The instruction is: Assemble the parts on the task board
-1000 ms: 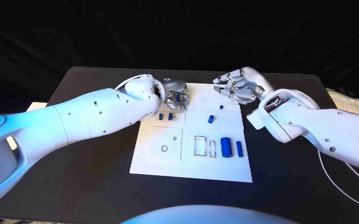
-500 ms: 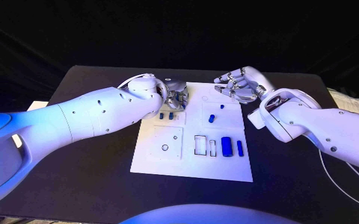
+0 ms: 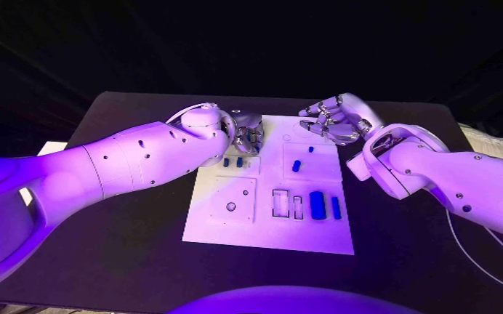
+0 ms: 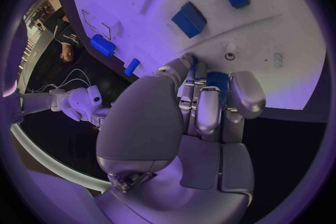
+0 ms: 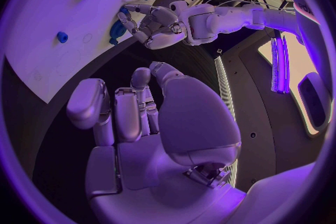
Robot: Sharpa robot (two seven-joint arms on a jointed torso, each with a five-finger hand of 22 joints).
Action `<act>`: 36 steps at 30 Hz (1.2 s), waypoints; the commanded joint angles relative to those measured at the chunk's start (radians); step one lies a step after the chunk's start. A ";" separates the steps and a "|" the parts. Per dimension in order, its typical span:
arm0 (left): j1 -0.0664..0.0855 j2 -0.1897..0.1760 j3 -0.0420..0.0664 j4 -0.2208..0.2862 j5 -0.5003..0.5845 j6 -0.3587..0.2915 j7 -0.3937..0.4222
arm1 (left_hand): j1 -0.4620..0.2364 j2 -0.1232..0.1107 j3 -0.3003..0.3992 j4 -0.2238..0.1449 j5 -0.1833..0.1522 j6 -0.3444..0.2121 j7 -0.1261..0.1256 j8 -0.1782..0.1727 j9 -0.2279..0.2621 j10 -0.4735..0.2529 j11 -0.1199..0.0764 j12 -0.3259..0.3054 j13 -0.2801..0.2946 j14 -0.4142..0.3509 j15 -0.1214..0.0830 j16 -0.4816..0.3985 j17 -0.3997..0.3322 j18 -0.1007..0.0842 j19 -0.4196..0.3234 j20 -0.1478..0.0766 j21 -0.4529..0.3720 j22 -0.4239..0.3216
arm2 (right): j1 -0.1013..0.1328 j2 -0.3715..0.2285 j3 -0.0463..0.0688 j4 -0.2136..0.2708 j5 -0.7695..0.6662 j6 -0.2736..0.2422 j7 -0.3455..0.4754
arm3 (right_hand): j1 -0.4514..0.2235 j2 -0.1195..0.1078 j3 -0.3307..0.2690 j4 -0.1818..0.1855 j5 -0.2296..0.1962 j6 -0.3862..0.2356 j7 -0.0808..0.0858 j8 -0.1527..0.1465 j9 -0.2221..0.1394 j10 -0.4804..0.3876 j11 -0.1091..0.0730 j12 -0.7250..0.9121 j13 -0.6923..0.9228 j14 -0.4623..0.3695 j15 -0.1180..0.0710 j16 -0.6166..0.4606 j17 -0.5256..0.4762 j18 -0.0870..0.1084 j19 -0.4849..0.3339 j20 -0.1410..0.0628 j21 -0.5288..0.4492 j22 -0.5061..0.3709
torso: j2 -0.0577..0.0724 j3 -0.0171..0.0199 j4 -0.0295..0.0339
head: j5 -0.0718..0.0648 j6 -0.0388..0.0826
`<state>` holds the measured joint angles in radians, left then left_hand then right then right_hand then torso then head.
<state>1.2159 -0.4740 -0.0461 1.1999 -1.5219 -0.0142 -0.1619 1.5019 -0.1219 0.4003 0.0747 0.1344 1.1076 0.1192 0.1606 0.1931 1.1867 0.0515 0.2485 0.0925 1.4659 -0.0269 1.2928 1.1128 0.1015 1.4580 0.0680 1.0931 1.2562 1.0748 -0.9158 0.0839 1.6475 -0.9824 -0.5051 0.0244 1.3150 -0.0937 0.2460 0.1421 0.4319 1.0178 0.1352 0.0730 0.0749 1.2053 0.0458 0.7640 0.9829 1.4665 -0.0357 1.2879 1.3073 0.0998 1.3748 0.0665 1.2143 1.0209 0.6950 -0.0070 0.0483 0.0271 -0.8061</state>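
Since a second ago almost nothing moves: the left hand [image 3: 246, 134] stays curled on a blue part [image 4: 217, 83] at the board's [image 3: 267, 238] far edge, the right hand [image 3: 336, 121] hovers empty, fingers loosely bent, so assembly looks stalled.

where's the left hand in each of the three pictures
Head view: the left hand sits at the far left corner of the white board, fingers down on it.
Left wrist view: the same hand rises through the middle of the circle, fingertips at a blue part on the board.
Right wrist view: it reaches in from across the board's edge.
Shared landmark: the white board, in all three.
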 commanded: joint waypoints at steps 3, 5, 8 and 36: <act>-0.006 -0.015 0.000 0.011 0.001 -0.040 0.009 | 0.006 -0.002 0.046 -0.026 -0.004 0.005 0.012 -0.012 -0.004 0.015 0.008 -0.028 -0.002 0.029 -0.001 0.007 -0.008 -0.012 0.005 0.002 0.019 0.017 | -0.001 0.001 0.000 0.000 -0.003 0.014 0.011 | 0.008 0.005 0.006 0.001 0.007 -0.002 0.005 0.000 0.000 -0.006 0.001 -0.001 0.000 0.048 0.004 -0.006 0.019 0.005 -0.006 0.002 -0.004 0.000 | -0.001 -0.0003 -0.0005 | -0.003 0.001; -0.006 -0.026 0.003 0.022 0.011 -0.056 0.012 | 0.001 -0.006 0.061 -0.036 -0.004 0.006 0.015 -0.019 -0.006 0.018 0.010 -0.038 -0.002 0.028 0.002 0.008 -0.011 -0.013 0.004 0.004 0.022 0.021 | -0.001 0.001 0.000 0.000 -0.002 0.014 0.011 | 0.008 0.005 0.006 0.001 0.007 -0.002 0.005 0.000 0.000 -0.006 0.001 -0.001 0.000 0.048 0.004 -0.006 0.019 0.005 -0.006 0.002 -0.004 0.000 | -0.001 -0.0001 0.0001 | -0.004 0.001; -0.005 -0.044 0.006 0.040 0.030 -0.078 0.013 | -0.005 -0.008 0.070 -0.042 -0.005 0.009 0.018 -0.022 -0.008 0.022 0.011 -0.044 -0.001 0.028 0.003 0.008 -0.014 -0.014 0.005 0.005 0.030 0.027 | -0.001 -0.001 0.000 0.000 -0.002 0.012 0.010 | 0.008 0.005 0.006 0.001 0.007 -0.002 0.005 0.000 0.000 -0.006 0.001 -0.001 0.000 0.048 0.004 -0.006 0.019 0.005 -0.006 0.002 -0.004 0.000 | -0.001 0.0003 0.0007 | -0.004 0.002; -0.004 -0.197 0.031 0.141 0.165 -0.064 -0.023 | -0.039 -0.017 0.087 -0.055 -0.007 0.022 0.017 -0.031 -0.010 0.037 0.010 -0.062 0.003 0.025 0.003 0.007 -0.031 -0.014 0.004 0.007 0.035 0.036 | -0.001 -0.004 0.000 -0.001 -0.002 0.011 0.010 | 0.007 0.006 0.006 0.001 0.007 -0.001 0.005 0.001 0.000 -0.005 0.001 0.001 0.001 0.049 0.004 -0.006 0.019 0.005 -0.006 0.003 -0.004 0.000 | 0.000 -0.0003 0.0000 | 0.000 0.008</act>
<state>1.2112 -0.6700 -0.0154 1.3387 -1.3803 -0.1139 -0.1718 1.4706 -0.1394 0.4809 0.0197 0.1294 1.1235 0.1350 0.1344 0.1828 1.2155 0.0619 0.1915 0.0938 1.4658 -0.0268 1.2966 1.0826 0.1015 1.4615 0.0715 1.1232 1.2905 1.0743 -0.9201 0.0838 1.6462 -0.9815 -0.5036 0.0255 1.3150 -0.0937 0.2459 0.1421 0.4357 1.0178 0.1352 0.0730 0.0749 1.2055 0.0459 0.7641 0.9829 1.4664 -0.0357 1.2879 1.3078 0.0997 1.3748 0.0666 1.2144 1.0210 0.6949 -0.0075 0.0491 0.0248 -0.7957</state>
